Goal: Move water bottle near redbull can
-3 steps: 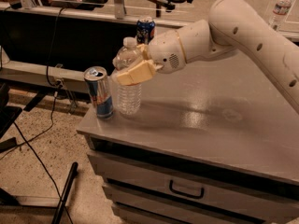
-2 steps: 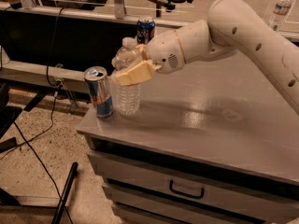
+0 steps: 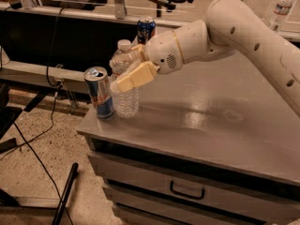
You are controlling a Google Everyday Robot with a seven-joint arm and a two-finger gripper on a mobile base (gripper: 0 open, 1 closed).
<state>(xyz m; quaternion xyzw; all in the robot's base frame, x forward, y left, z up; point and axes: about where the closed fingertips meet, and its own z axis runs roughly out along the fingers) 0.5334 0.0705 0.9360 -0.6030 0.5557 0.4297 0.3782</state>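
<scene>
The water bottle point(image 3: 125, 99), clear ribbed plastic with a white cap, stands upright near the front left corner of the grey table point(image 3: 211, 125). The redbull can point(image 3: 99, 93), slim, silver and blue, stands just left of it, almost touching. My gripper point(image 3: 124, 70) reaches in from the right on the white arm. Its tan fingers point(image 3: 133, 76) sit on either side of the bottle's upper half and are open. The near finger hides the bottle's label.
A shorter dark blue can point(image 3: 146, 29) stands at the table's far left edge behind the gripper. A small clear bottle point(image 3: 282, 7) stands far back right. Drawers with a handle point(image 3: 186, 191) are below the tabletop. Cables and a black pole point(image 3: 63, 196) lie on the floor at left.
</scene>
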